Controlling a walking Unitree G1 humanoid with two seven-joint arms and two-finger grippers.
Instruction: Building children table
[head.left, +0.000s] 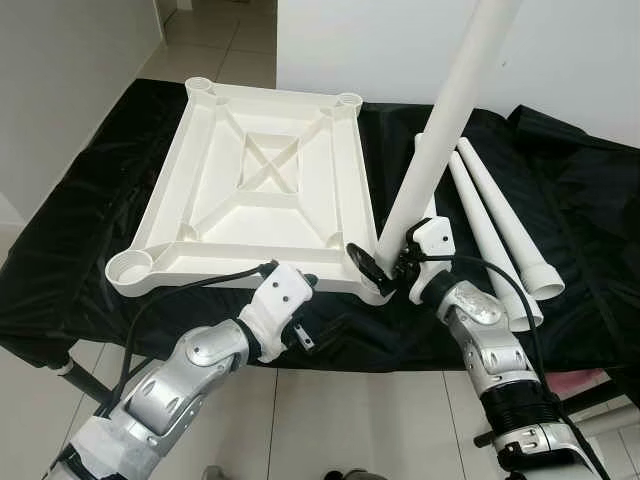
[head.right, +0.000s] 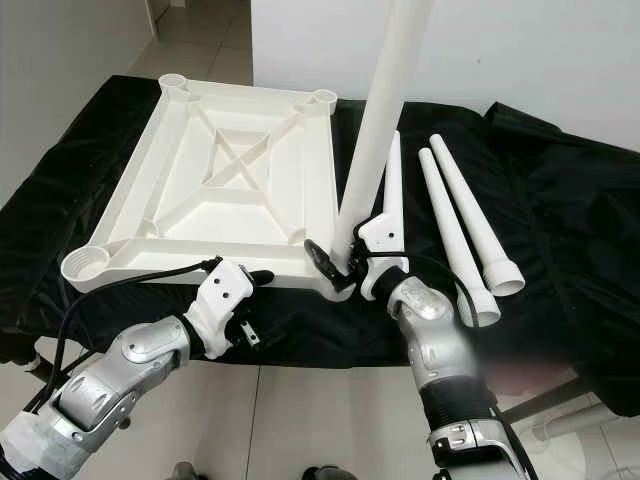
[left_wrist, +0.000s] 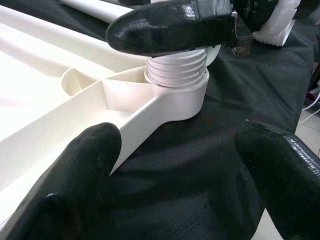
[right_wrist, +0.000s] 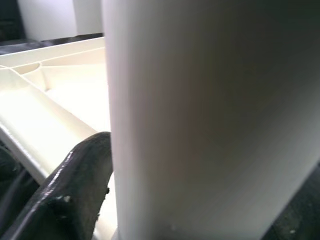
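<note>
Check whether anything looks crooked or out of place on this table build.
The long white plastic leg held by the right end effector leans in the upturned white tabletop's near corner socket, threads still exposed.

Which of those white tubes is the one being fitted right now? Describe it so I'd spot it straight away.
Start at the upturned white tabletop lying on the black cloth. At its near corner on the robot's right, one white leg stands almost upright in the corner socket, gripped at its base by the right gripper. The other legs lie flat on the cloth beside it.
</note>
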